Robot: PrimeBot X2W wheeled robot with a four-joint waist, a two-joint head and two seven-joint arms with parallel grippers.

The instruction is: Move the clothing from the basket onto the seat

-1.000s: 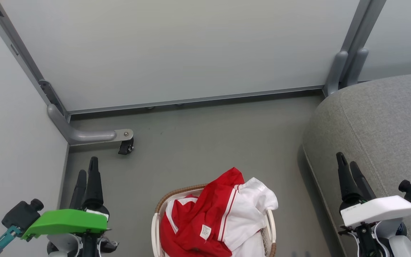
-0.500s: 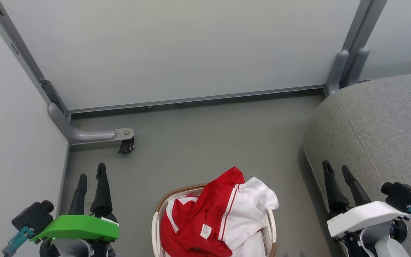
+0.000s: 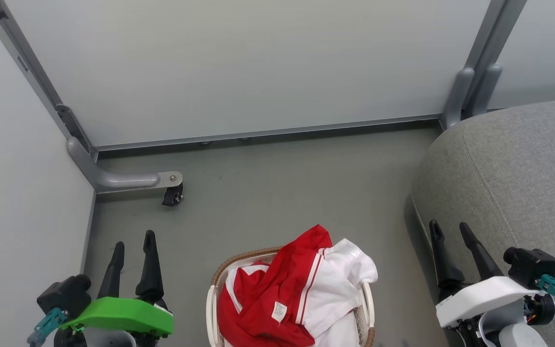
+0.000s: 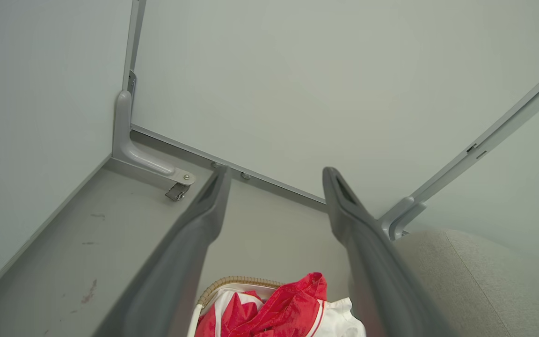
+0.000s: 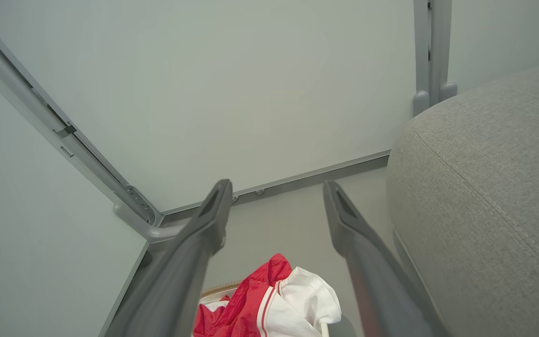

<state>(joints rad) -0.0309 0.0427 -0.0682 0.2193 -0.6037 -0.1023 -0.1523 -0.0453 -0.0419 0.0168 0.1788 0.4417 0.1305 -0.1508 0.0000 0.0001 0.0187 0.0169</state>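
Clothing (image 3: 293,295) and basket (image 3: 209,312) partly beyond bottom edge

Head view's bottom edge chopped off the near part of the basket (image 3: 239,260), and the clothing (image 3: 277,284) piled in it hid its inside. Print on the little white label (image 3: 278,311) was too tiny to read. The seat (image 3: 508,173) ran off the right edge, so couldn't see its full shape.
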